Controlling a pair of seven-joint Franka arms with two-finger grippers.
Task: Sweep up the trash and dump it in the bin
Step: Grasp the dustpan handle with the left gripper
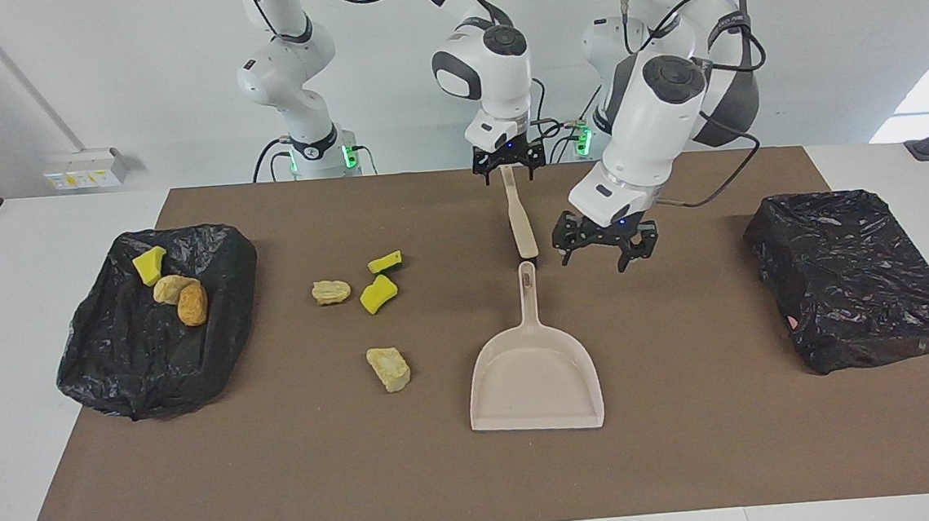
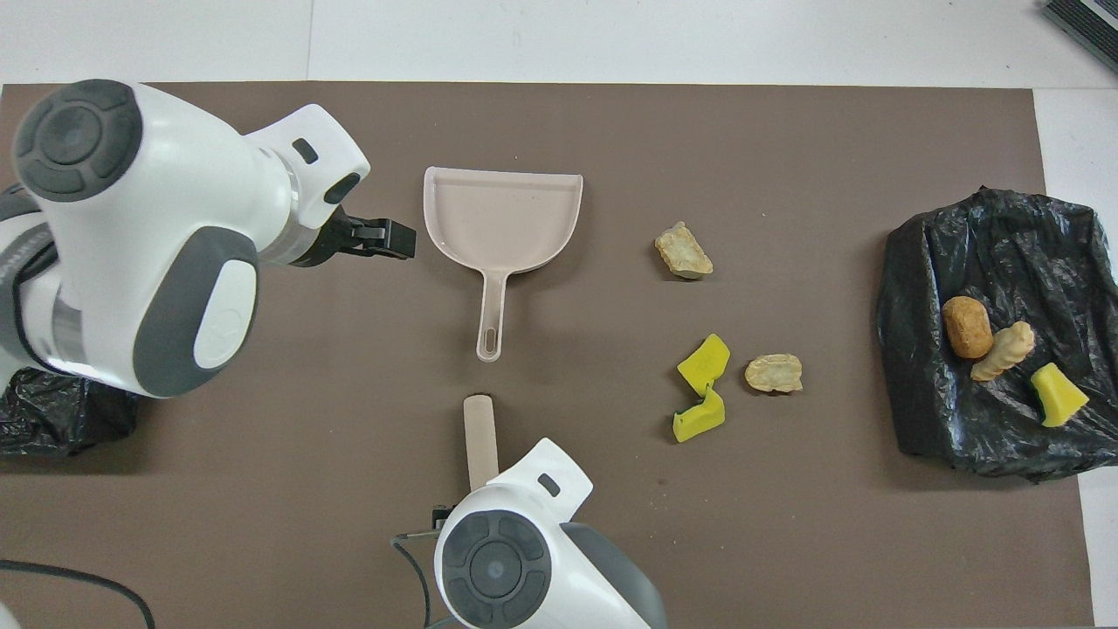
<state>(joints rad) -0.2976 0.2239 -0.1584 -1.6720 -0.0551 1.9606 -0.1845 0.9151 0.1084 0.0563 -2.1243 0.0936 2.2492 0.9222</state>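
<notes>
On the mat, dustpan (image 1: 535, 374), four trash lumps (image 1: 389, 369), both hands open.

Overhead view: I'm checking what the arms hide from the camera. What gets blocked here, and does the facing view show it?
Overhead view: the left arm covers most of one black bag; the right arm hides the brush handle's near end. Facing view: that bag shows whole, but the brush handle's end stays hidden.

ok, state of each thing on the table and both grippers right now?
dustpan: flat on the mat, empty, not held.
brush: lying on the mat, handle toward the robots.
loose trash: four pieces on the mat, unswept.
bin with trash: black-lined, three pieces resting on it.
second bin: bag-covered, nothing on top.
right gripper: open, over the brush handle.
left gripper: open, holding nothing, beside the dustpan scoop.
</notes>
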